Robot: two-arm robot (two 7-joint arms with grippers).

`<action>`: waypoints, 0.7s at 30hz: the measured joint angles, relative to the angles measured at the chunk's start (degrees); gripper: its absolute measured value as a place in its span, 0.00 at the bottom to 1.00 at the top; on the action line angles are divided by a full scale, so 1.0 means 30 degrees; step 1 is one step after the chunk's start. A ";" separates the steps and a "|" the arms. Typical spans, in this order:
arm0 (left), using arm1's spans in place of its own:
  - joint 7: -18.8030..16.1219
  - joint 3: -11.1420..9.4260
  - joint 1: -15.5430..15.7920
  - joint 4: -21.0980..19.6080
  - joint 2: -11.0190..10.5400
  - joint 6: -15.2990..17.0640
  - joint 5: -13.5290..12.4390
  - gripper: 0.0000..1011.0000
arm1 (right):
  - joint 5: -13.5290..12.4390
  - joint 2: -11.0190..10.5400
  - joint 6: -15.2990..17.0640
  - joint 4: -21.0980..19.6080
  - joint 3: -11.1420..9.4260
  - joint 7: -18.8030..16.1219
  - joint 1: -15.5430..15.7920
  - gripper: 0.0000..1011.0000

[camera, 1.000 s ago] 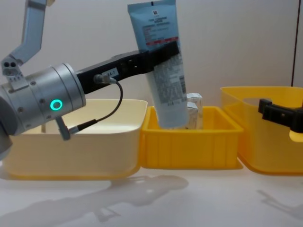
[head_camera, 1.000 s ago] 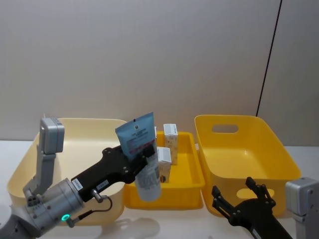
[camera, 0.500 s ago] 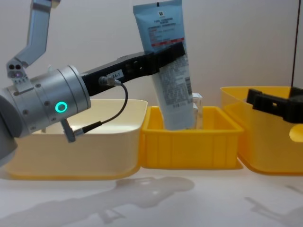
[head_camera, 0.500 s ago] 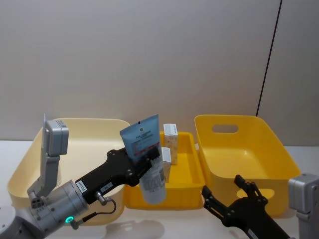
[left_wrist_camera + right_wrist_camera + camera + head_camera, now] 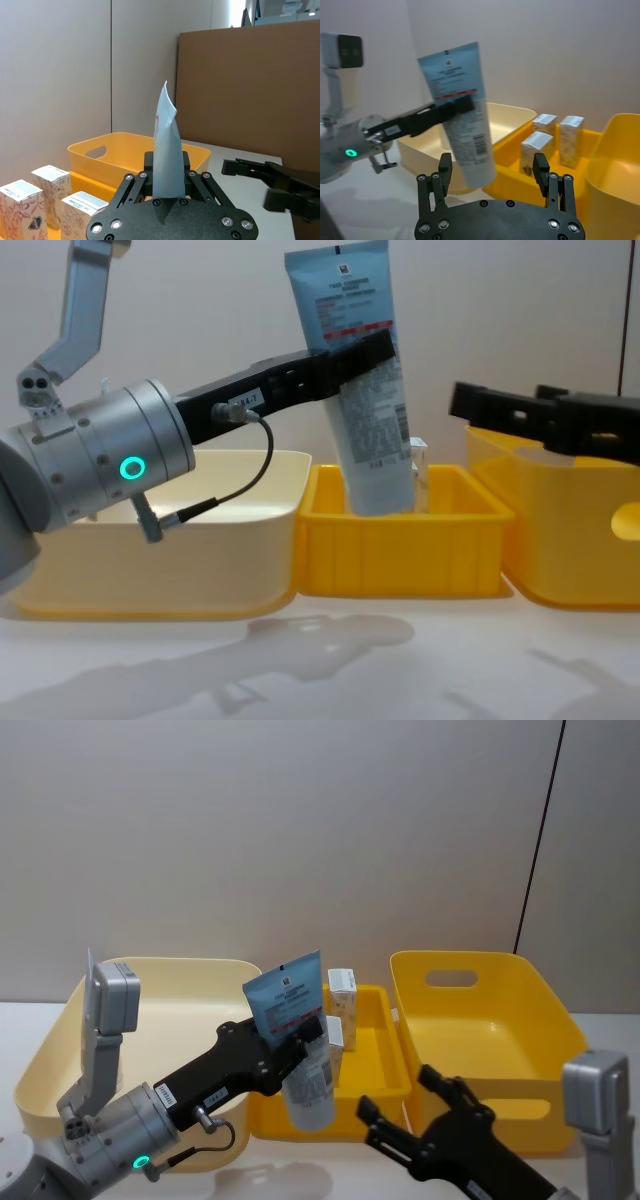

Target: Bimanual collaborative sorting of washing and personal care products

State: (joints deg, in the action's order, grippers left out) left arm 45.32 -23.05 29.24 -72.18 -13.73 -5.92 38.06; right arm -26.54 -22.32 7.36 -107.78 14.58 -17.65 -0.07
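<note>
Left gripper (image 5: 372, 348) grasps the tube (image 5: 350, 300), nearly upright above the tray (image 5: 400, 560). Right gripper (image 5: 490, 405), jaws spread, hangs at the tube's three o'clock.

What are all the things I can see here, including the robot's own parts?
squeeze tube: one, white with a blue crimped end, held tilted with its lower end over the middle tray
cartons: three, white with printed patterns, standing in the middle tray
cream bin: one, cream, on the robot's left
middle tray: one, yellow, between the two bins
yellow bin: one, yellow with handle cut-outs, on the robot's right
table: one, white, under the bins
left hand: one, black, shut on the squeeze tube
right hand: one, black, open, raised in front of the yellow bin and facing the squeeze tube
</note>
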 joint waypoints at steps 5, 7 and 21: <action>0.0010 -0.0009 0.0000 0.0011 0.0007 -0.0012 0.0006 0.27 | -0.0126 -0.0088 0.0541 -0.0266 0.0579 -0.0346 -0.0463 0.99; 0.0015 -0.0015 0.0000 0.0012 0.0011 -0.0013 0.0006 0.27 | -0.0024 -0.0088 0.0747 -0.0338 0.0860 -0.0337 -0.0659 0.99; 0.0024 -0.0023 -0.0002 0.0013 0.0022 -0.0014 0.0006 0.27 | 0.2318 0.0249 0.1491 -0.0283 0.2600 0.0921 -0.1911 0.99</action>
State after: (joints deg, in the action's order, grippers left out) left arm 45.39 -23.12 29.23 -72.14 -13.67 -5.97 38.08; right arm -19.59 -21.57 11.83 -108.63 22.38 -14.89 -5.80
